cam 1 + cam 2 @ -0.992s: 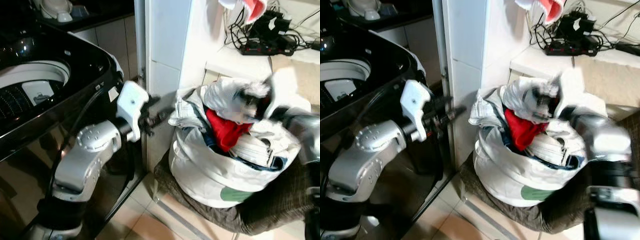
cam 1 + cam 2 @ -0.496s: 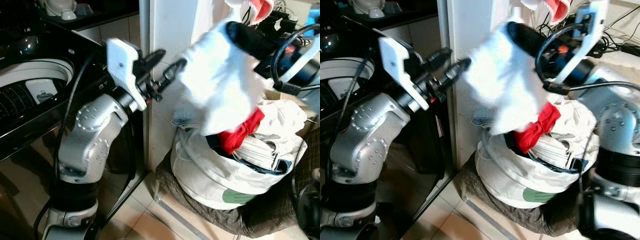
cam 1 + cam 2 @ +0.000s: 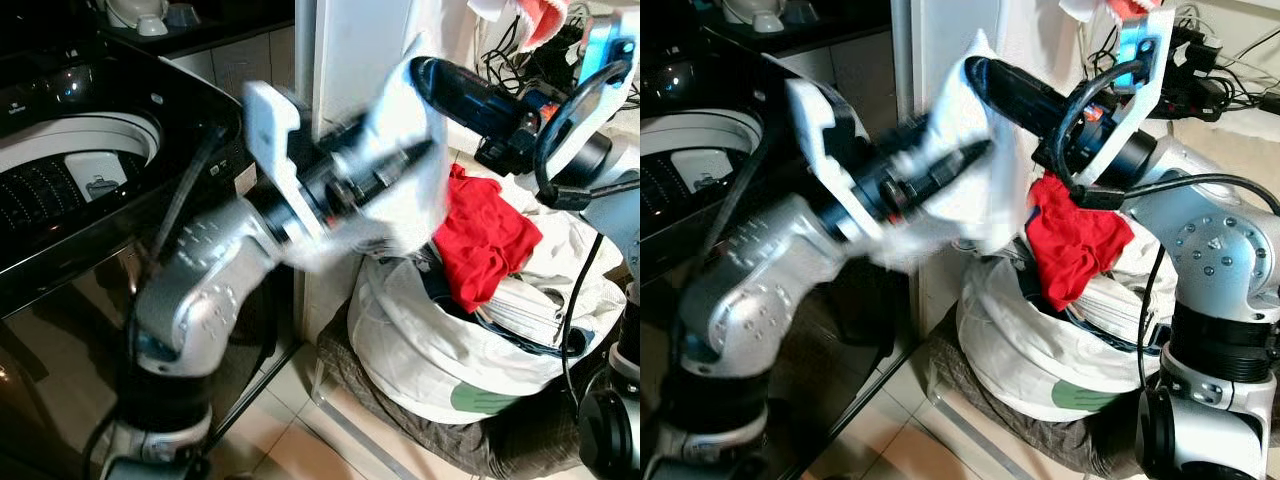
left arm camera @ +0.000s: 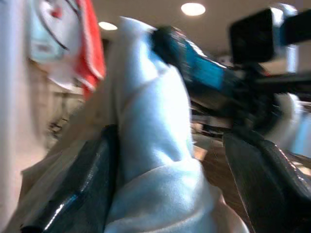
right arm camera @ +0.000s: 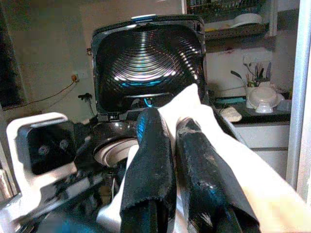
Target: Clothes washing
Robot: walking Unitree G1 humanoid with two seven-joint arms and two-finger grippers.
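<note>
right tool (image 3: 985, 85) has its two black fingers pinched on a white garment (image 3: 970, 150), held in the air between the laundry bag (image 3: 1040, 340) and the washing machine (image 3: 70, 170). your left tool (image 3: 940, 165) sits against the same cloth, fingers spread around it. you are early in the job: the soft, crumpled piece is not yet in the ribbed drum, and a limp red garment (image 3: 1070, 240) and more clothes fill the bulging bag.
</note>
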